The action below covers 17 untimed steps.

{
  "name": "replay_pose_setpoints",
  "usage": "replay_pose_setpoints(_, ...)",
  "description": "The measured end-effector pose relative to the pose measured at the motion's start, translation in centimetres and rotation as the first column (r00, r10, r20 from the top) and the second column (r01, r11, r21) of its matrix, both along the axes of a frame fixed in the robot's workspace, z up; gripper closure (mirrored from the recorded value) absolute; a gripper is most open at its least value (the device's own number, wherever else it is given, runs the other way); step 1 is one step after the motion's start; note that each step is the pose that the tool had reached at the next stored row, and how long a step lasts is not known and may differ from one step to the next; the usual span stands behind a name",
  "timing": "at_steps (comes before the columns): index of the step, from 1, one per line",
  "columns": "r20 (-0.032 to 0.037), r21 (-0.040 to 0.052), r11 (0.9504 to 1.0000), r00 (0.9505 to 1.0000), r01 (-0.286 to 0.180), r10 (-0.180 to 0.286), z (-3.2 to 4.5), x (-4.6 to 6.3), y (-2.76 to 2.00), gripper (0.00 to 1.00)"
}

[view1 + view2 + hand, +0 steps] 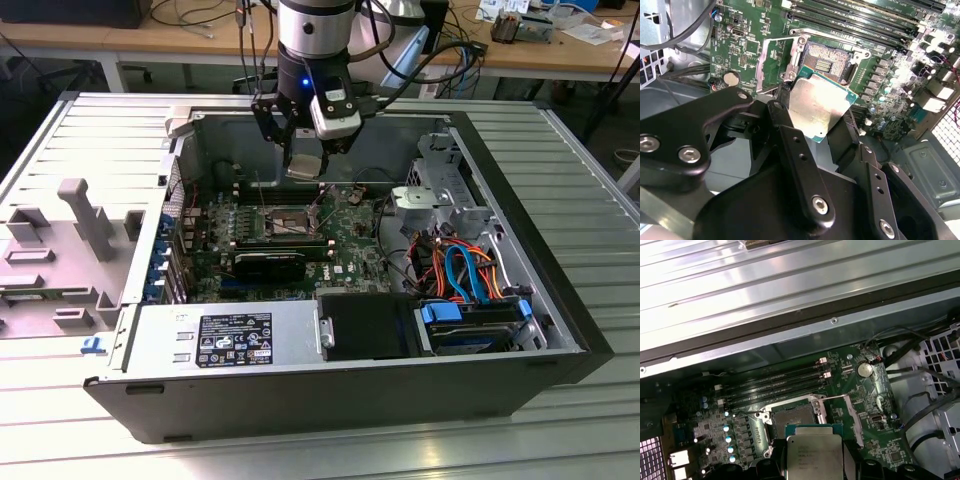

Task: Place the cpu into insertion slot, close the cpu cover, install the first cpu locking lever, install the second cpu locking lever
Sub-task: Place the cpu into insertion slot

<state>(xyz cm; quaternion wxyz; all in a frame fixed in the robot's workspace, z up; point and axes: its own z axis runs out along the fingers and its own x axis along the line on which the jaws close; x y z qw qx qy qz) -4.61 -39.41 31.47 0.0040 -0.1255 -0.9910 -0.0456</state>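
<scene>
We have the cpu (817,107) gripped by its edges in the gripper (304,160), hanging tilted high above the insertion slot (829,61) and clear of its silver rim. The slot is bare, with the cpu cover (774,64) lying open beside it. The memory slots (775,385) run just beside the socket, and the case wall (790,342) is well apart.

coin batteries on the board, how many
1: round silver coin battery on the green motherboard, past the ends of the long black memory slots. The hand holding the silver square cpu may hide more.
</scene>
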Motion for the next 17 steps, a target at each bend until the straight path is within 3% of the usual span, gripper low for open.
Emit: replay_pose_setpoints(17,0.0000,0.0000,0.9993,0.9993,0.037,-0.037,0.00,0.00,0.00,0.46)
